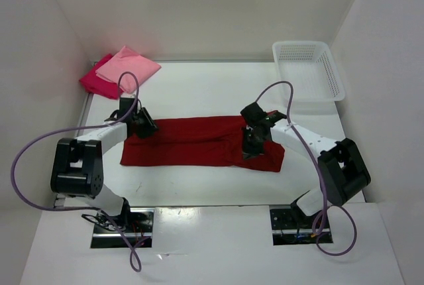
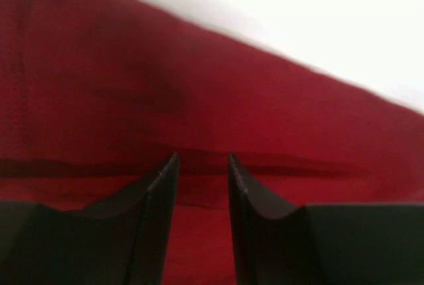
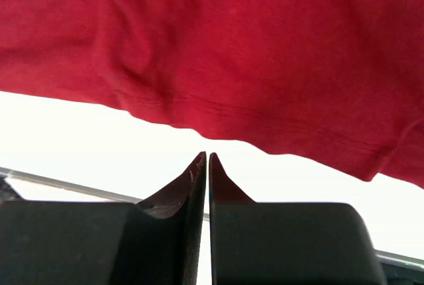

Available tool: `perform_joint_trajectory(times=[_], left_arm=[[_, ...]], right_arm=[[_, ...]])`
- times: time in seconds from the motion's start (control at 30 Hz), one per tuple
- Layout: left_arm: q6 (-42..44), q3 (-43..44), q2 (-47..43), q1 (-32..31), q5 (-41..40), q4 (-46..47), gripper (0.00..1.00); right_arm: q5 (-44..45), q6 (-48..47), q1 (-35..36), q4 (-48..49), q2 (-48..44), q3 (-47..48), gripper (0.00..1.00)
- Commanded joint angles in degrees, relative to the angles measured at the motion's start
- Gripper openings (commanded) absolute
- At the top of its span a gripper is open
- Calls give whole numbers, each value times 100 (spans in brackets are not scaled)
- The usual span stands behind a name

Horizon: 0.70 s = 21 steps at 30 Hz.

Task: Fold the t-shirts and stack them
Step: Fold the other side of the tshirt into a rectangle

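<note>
The dark red t-shirt lies flat at the middle of the white table, folded into a long band running left to right, with a lengthwise crease along it and its right end somewhat wider than its left. The left gripper is at the left end of the band, low over the cloth. Its jaws stand partly apart with a narrow gap, and only the red fabric and a fold line show behind that gap. No cloth is seen pinched between them. The right gripper is at the right part of the band, near its front edge. Its jaws are drawn together to a hairline slit with nothing between them. In the right wrist view the stitched hem of the shirt runs just beyond the tips, with bare table on the near side of it. The light pink t-shirt is folded and rests on the crimson-magenta t-shirt in the far left corner, well apart from the dark red one. A white lattice basket stands at the far right of the table.
</note>
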Motion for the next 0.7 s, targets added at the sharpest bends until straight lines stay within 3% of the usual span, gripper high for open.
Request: perform_joint_trajectory(times=[0.0,0.27,0.47,0.67], left_arm=[[70,157,433,17,169,-89,42],[394,263,373,17,38,-722,25],[334,-202,-637,17,309,-1197,25],[97,-615,-981,-44,1020,-1487,25]], right_arm=[[-155,26,10,70,-274,520,8],[-262,132,9,633,68,795,9],[-261,79,9,862,226,856,11],[-314,-44,9,976,841,1787,12]])
